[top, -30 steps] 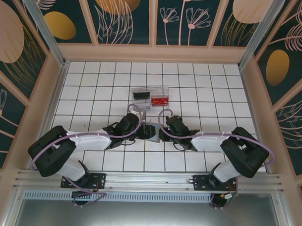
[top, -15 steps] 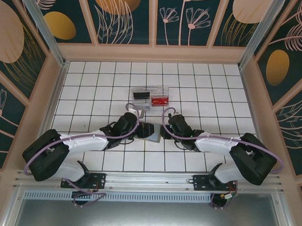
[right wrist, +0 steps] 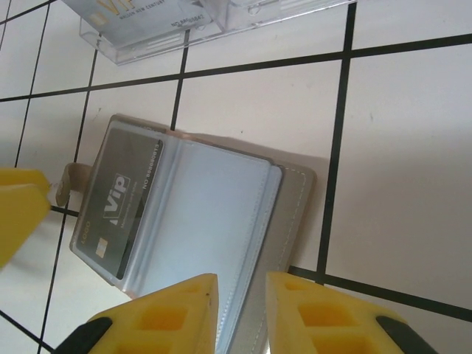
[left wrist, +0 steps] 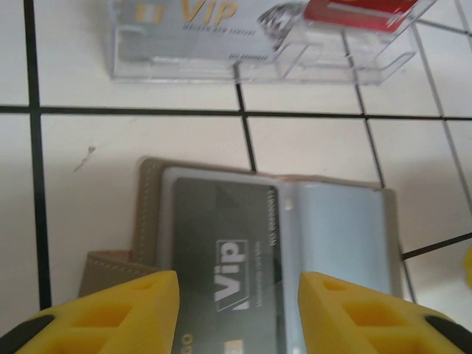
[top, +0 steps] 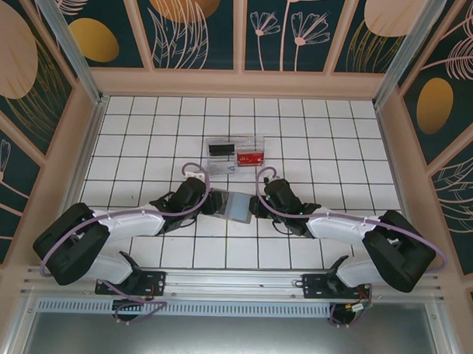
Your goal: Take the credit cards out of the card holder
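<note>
The grey card holder point(top: 237, 206) lies open and flat on the tiles between my two grippers. A dark VIP credit card point(left wrist: 221, 251) sits in its left clear sleeve; the right sleeve point(left wrist: 339, 236) looks empty. My left gripper point(left wrist: 237, 313) hovers open over the left panel, its fingers wide either side of the card. My right gripper point(right wrist: 240, 313) stands over the holder's right edge point(right wrist: 291, 221) with a narrow gap between its jaws, and the sleeve edge and grey cover show flat in that gap. The same card point(right wrist: 118, 203) shows in the right wrist view.
A clear plastic tray point(top: 236, 152) stands one tile beyond the holder, holding a dark card and a red card point(top: 251, 157). In the left wrist view the tray point(left wrist: 258, 59) holds a silver VIP card point(left wrist: 199, 29). White tiles run all round, with walls at the edges.
The holder, partly hidden by my left gripper a second ago, now lies in clearer view on the tiles. My left gripper has drawn back to the left.
</note>
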`<state>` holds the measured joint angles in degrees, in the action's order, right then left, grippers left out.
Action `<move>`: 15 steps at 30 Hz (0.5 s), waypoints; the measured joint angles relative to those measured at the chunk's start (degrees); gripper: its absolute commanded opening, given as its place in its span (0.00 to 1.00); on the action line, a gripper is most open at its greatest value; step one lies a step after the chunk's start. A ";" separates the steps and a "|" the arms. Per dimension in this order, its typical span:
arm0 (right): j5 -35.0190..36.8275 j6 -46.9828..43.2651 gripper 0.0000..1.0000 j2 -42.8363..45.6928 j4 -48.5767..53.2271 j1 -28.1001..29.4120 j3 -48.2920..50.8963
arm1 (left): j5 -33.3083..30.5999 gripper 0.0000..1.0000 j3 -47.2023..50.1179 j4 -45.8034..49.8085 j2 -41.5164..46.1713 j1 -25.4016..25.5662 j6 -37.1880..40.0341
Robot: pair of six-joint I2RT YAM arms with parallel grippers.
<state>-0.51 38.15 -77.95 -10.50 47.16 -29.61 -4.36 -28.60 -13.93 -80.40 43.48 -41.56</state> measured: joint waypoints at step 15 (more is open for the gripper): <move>-2.38 0.44 0.24 -2.10 -0.07 1.29 -3.56 | 6.51 0.48 3.89 -9.46 -3.91 -0.09 -7.56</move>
<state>-2.90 38.59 -80.05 -10.57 48.45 -33.17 2.15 -24.71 -23.40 -84.31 43.40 -49.12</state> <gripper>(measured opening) 0.237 0.480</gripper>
